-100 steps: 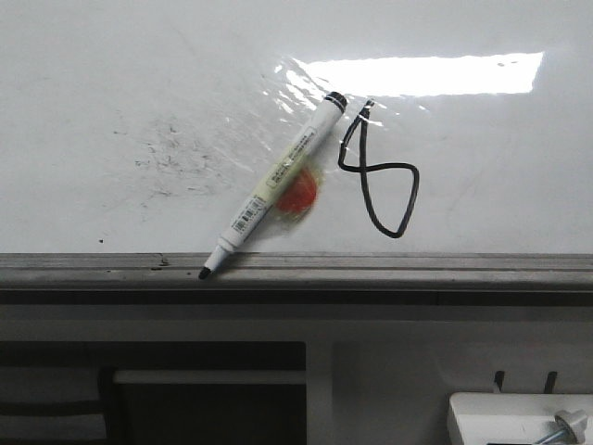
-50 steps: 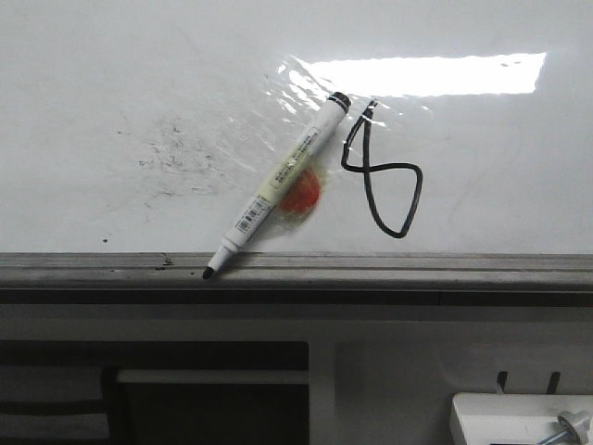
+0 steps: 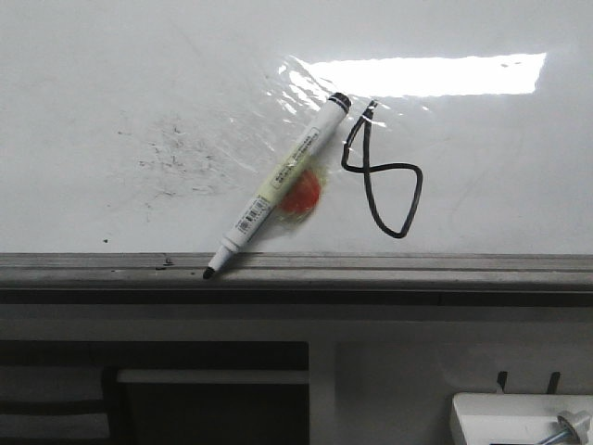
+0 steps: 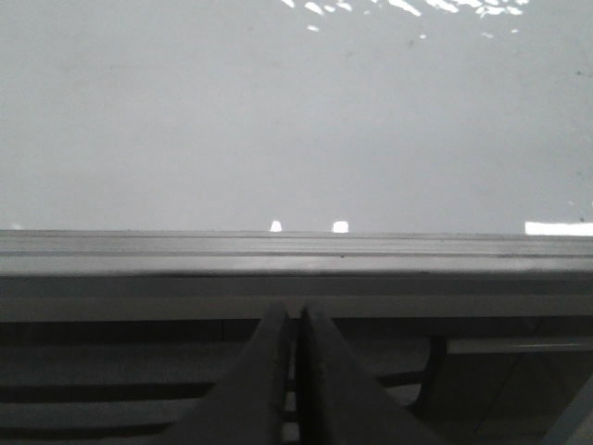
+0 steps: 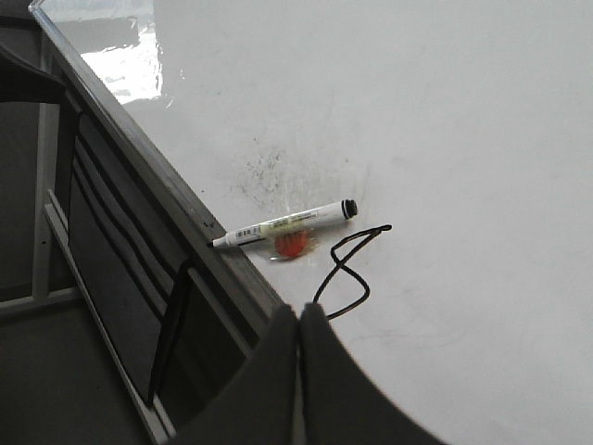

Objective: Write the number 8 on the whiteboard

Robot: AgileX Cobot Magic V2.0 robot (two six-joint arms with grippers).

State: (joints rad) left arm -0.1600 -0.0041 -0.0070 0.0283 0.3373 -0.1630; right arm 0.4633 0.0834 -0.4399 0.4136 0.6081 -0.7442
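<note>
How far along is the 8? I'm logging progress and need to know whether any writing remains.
Done: the number 8 is drawn on the whiteboard, though its upper loop looks unclosed. The marker lies on the board, tip at the ledge, held by nothing. In hand: nothing; the left pincer and right pincer are shut and empty. Left: at most closing that loop.

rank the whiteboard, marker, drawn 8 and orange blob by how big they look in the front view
1. whiteboard
2. marker
3. number 8, somewhat shorter than the marker
4. orange blob
</note>
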